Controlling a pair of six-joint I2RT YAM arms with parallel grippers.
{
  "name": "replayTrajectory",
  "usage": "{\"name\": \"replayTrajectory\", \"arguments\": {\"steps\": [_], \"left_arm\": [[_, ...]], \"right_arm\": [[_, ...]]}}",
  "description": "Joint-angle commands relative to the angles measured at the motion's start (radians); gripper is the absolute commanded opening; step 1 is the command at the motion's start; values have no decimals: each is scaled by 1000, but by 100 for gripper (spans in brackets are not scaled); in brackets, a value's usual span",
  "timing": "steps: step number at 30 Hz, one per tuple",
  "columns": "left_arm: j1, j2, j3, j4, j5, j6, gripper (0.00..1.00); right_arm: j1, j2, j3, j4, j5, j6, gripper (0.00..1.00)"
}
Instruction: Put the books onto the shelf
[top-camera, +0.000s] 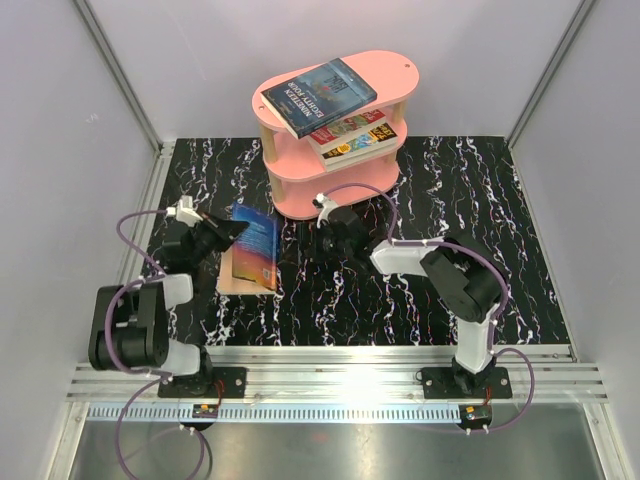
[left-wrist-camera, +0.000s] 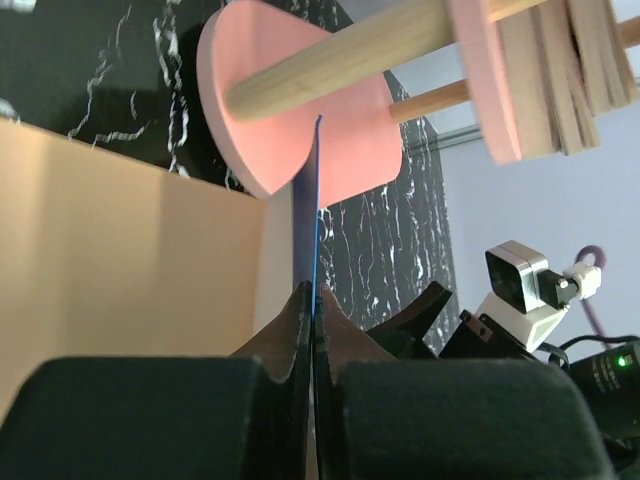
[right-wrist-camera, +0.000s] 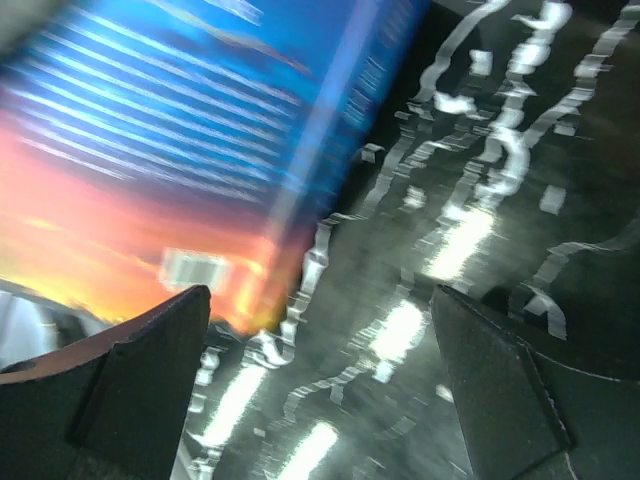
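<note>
Right wrist: blue-orange book (right-wrist-camera: 170, 150) blurred, cropped; left tool (left-wrist-camera: 312, 300) pinches cover.

The dark blue book (top-camera: 320, 96) on the top board of the shelf (top-camera: 395, 65) carries white capitals on its cover that seem to read "NINETEEN EIGHTY-FOUR". The red and yellow book (top-camera: 352, 135) on the shelf's middle board has lettering too small to read. The blue-and-orange book (right-wrist-camera: 200, 130) in front of the shelf shows blurred, unreadable lines of print.
</note>
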Motion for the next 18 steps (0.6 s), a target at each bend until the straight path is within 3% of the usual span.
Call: {"name": "replayTrajectory", "arguments": {"steps": [1,7,11,14,18], "left_arm": [[5,78,-42,278,26,-79,0],[37,211,-80,644,107,-252,0],[48,213,-76,747,150,-371,0],[47,163,-39,762,182,-408,0],[47,48,-24,630,175,-378,0]], "right_arm": [[7,33,8,314,-104,165,100],[7,236,22,559,-173,380,100],[-12,331,11,687,-176,473,100],[-16,342,-1,702,-179,487,100],[-30,377,-26,871,-213,576,100]]}}
